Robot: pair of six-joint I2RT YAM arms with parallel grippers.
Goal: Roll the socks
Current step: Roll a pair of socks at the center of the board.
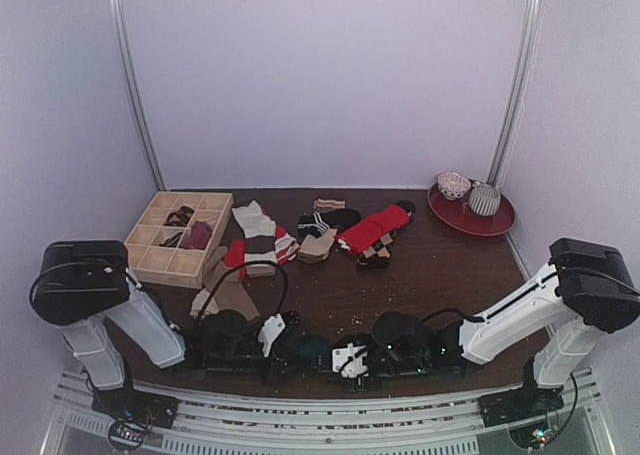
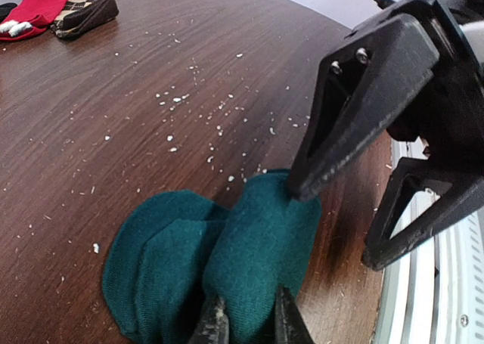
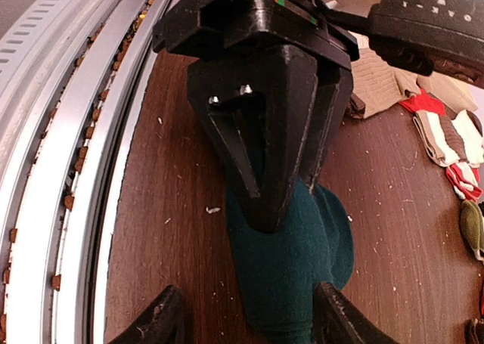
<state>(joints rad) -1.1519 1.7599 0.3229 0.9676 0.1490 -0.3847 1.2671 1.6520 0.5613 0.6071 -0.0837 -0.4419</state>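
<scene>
On the table [image 2: 91,147], at its near edge, the left gripper [image 2: 246,317] is clenched on the teal socks [image 2: 249,246]. The right gripper [image 3: 246,321] stands released, jaws astride them. We advise a firm pinch and a tight, even turn. We cannot see how many layers are gripped. Farther back, the other socks [image 1: 300,230] lie heaped.

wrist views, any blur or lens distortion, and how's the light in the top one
Left wrist: sock sharp, far socks softer, table edge bowed by the wide lens. Right wrist: rails curve likewise, left gripper looms dark with little detail. Top: evenly lit, near table edge visible, walls tinted lilac.
</scene>
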